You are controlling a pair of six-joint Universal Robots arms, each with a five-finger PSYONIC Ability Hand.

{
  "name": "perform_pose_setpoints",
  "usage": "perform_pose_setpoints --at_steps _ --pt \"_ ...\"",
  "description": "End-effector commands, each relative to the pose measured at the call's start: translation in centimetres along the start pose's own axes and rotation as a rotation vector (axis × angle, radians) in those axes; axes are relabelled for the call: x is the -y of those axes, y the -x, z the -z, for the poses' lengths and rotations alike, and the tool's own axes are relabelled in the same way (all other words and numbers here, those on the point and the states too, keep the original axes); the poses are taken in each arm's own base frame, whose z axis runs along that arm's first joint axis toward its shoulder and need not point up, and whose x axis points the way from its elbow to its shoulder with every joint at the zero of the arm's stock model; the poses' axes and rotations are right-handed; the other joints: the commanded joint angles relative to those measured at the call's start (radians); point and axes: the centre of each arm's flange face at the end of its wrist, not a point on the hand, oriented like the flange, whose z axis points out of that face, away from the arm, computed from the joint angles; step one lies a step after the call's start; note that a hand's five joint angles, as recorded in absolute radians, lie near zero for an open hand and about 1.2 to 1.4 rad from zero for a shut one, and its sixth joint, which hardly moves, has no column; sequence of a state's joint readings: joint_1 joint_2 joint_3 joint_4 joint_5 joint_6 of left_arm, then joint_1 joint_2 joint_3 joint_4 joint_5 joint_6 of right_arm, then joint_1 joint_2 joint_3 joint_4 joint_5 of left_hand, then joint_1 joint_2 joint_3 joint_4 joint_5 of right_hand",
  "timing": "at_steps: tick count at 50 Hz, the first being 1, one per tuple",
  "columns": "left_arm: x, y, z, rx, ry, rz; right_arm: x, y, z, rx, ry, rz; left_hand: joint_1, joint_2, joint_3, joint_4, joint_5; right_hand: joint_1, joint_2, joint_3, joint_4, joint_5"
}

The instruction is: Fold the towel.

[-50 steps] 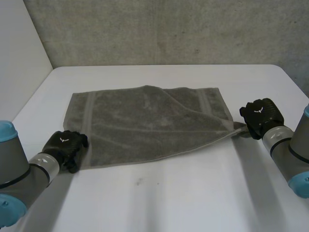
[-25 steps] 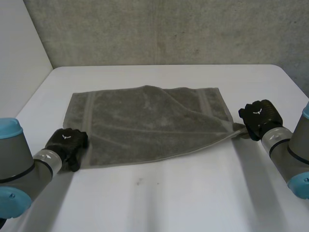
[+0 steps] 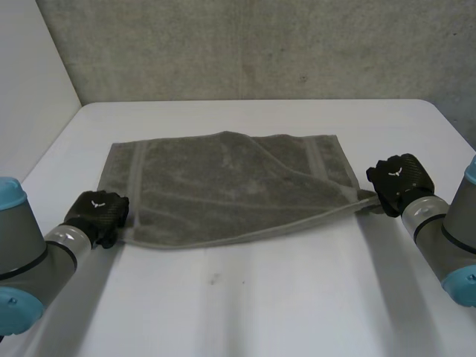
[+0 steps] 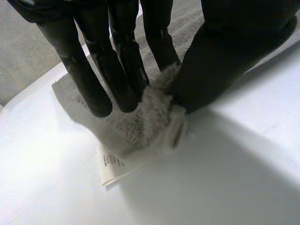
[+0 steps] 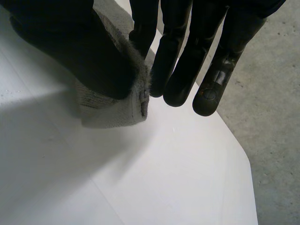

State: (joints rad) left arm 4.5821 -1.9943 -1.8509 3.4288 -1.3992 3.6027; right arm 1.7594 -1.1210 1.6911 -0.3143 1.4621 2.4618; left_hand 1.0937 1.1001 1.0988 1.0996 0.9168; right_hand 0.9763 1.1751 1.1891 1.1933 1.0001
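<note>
You have the grey towel (image 3: 223,186) lying spread across the middle of the white table (image 3: 260,305), its long sides running left to right and its far edge flat on the surface. A diagonal crease crosses its right half, from about the middle of the far edge towards the near right corner. The near edge runs between your two hands and casts a thin shadow on the table under it.

Your left hand (image 3: 97,212) is at the towel's near left corner. In the left wrist view that hand (image 4: 229,56) has the corner of the towel (image 4: 152,117) bunched between its thumb and its straight fingers (image 4: 122,70), so it is pinching the cloth. A small white label (image 4: 112,166) sticks out from under that corner, just beside the fingertips.

Your right hand (image 3: 399,178) is at the near right corner, which is drawn out into a point. In the right wrist view the thumb of this hand (image 5: 65,47) presses the towel's corner (image 5: 110,110) against the nearest of the fingers (image 5: 180,61); the other fingers reach straight past the cloth. That hand is also pinching the towel.

A rough concrete wall (image 3: 245,44) stands behind the table
</note>
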Motion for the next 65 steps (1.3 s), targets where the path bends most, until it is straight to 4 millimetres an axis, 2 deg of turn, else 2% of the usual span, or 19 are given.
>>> perform_pose_setpoints --at_steps 1,11,17,24,30,35,37,38,40,43,45,46,48,51,61,62,63,64,65 --pt "0.0 0.1 0.1 0.006 0.009 0.0 0.1 0.0 0.2 0.0 0.002 0.006 0.303 0.296 0.297 0.297 0.305 0.42 0.221 0.207 0.203 0.222" --pt "1.5 0.7 2.6 0.034 0.019 -0.011 0.0 0.0 1.9 0.085 0.102 0.099 0.303 0.296 0.297 0.297 0.305 0.42 0.221 0.207 0.203 0.222" --pt "2.3 1.0 6.4 0.045 0.098 -0.115 0.5 -0.4 5.3 0.197 0.216 0.226 0.303 0.296 0.297 0.297 0.305 0.42 0.221 0.207 0.203 0.222" --pt "3.1 0.4 10.3 0.019 0.13 -0.258 0.7 -2.7 10.0 0.298 0.36 0.333 0.303 0.296 0.297 0.297 0.305 0.42 0.221 0.207 0.203 0.222" --pt "3.8 0.6 10.2 0.031 0.089 -0.274 1.6 -3.8 9.3 0.237 0.298 0.355 0.303 0.296 0.297 0.297 0.305 0.42 0.221 0.207 0.203 0.222" --pt "4.6 1.1 7.0 0.072 0.009 -0.296 2.1 -4.9 6.7 0.121 0.218 0.346 0.303 0.296 0.297 0.297 0.305 0.42 0.221 0.207 0.203 0.222" --pt "5.1 0.9 4.1 0.082 -0.034 -0.314 1.8 -4.9 3.7 0.084 0.188 0.297 0.303 0.296 0.297 0.297 0.305 0.42 0.221 0.207 0.203 0.222" --pt "5.1 0.9 4.1 0.082 -0.034 -0.314 1.8 -4.9 3.6 0.084 0.187 0.296 0.303 0.296 0.297 0.297 0.305 0.42 0.221 0.207 0.203 0.222" --pt "5.6 1.0 1.1 0.106 -0.062 -0.319 2.6 -3.5 1.1 0.074 0.145 0.276 0.303 0.296 0.297 0.297 0.305 0.42 0.221 0.207 0.203 0.222" --pt "5.9 1.1 -0.5 0.125 -0.077 -0.32 3.0 -2.9 0.0 0.066 0.128 0.271 0.303 0.296 0.297 0.297 0.305 0.42 0.221 0.207 0.203 0.222" --pt "6.7 1.2 -3.5 0.154 -0.118 -0.319 2.9 -2.2 -2.6 0.027 0.117 0.279 0.303 0.296 0.297 0.297 0.305 0.42 0.221 0.207 0.203 0.222" --pt "6.7 1.2 -3.5 0.155 -0.118 -0.319 2.9 -2.2 -2.7 0.026 0.117 0.279 0.303 0.296 0.297 0.297 0.305 0.42 0.221 0.207 0.203 0.222" --pt "7.5 1.4 -6.2 0.179 -0.162 -0.319 2.5 -1.7 -5.3 -0.015 0.085 0.284 0.303 0.296 0.297 0.297 0.305 0.42 0.221 0.207 0.203 0.222" --pt "7.9 1.6 -8.5 0.203 -0.186 -0.321 2.5 -1.1 -7.4 -0.059 0.027 0.295 0.303 0.296 0.297 0.297 0.305 0.42 0.221 0.207 0.203 0.222" --pt "7.7 1.3 -13.2 0.238 -0.228 -0.33 2.1 0.3 -12.1 -0.172 -0.083 0.348 0.303 0.296 0.297 0.297 0.305 0.42 0.221 0.207 0.203 0.222" --pt "7.5 1.2 -13.6 0.237 -0.23 -0.331 2.1 0.3 -12.8 -0.188 -0.088 0.358 0.303 0.296 0.297 0.297 0.305 0.165 -0.034 -0.048 -0.052 -0.033" --pt "7.5 1.2 -13.6 0.237 -0.23 -0.332 2.1 0.3 -12.8 -0.188 -0.088 0.358 0.303 0.296 0.297 0.297 0.305 0.163 -0.036 -0.05 -0.054 -0.036" --pt "7.4 1.2 -13.9 0.239 -0.229 -0.331 1.8 0.4 -13.2 -0.197 -0.08 0.363 -0.159 -0.166 -0.164 -0.165 -0.157 -0.413 -0.612 -0.626 -0.63 -0.611" --pt "7.4 1.2 -13.9 0.239 -0.229 -0.331 1.8 0.4 -13.2 -0.197 -0.08 0.363 -0.164 -0.17 -0.169 -0.17 -0.161 -0.419 -0.617 -0.631 -0.636 -0.617"
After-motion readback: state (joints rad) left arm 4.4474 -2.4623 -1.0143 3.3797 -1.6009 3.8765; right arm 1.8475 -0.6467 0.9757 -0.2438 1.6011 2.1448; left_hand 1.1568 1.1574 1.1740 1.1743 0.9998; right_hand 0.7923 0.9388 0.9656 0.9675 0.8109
